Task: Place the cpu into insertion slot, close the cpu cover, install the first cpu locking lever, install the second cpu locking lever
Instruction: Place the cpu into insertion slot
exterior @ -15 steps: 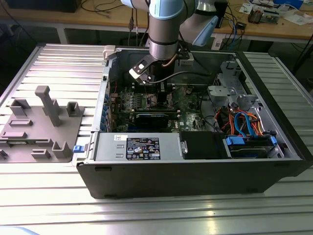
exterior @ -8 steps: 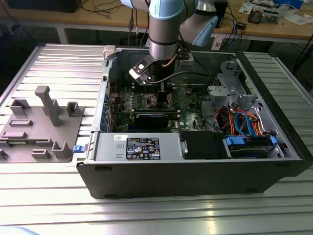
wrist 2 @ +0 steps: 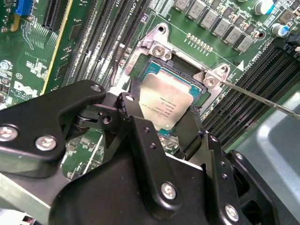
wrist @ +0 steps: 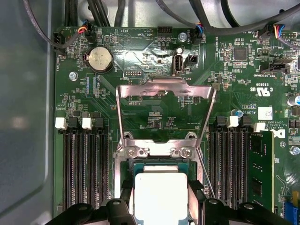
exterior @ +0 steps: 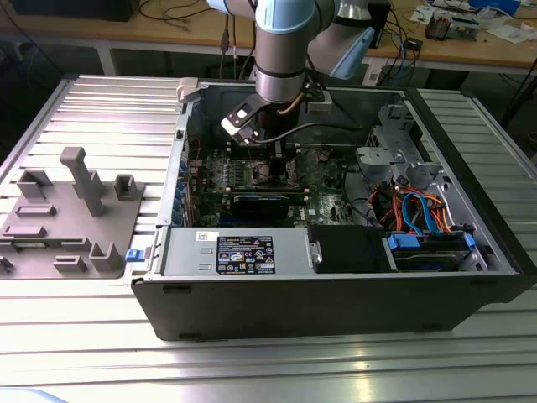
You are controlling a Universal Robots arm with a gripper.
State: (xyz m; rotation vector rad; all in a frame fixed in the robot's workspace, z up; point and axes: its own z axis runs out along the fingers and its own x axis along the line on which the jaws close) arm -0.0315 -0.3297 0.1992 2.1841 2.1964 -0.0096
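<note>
**Cpu held at the socket; cover and levers not yet done**

The small flat square cpu with a dull silver-grey metal top (wrist 2: 169,98) is seen directly over the black-rimmed insertion socket (wrist 2: 183,70) on the green motherboard (wrist: 154,47). Two of its opposite edges are bracketed by the black gripper (wrist 2: 161,123). The fingers are pressed against those edges, so the chip is judged to be clamped rather than let go. Whether it is fully seated in the socket or held just above it cannot be told.

The thin silvery metal cpu cover (wrist: 165,89), a frame plate with a square opening, is swung back on the hinge side of the socket, so the socket is left uncovered. A thin bare-metal locking lever (wrist 2: 262,99) is angled away from one socket corner, unlatched. The first step is therefore judged to be at or near completion. The cover closing and both lever steps are left.

Long black memory slots (wrist: 84,173) are ranged close along both flanks of the socket, the same flanks on which the fingers stand, so little room is left for spreading outward. The raised cover bounds the hinge side of the socket. The grey case wall (wrist: 23,117) lies well apart from the socket, beyond one bank of slots.
</note>
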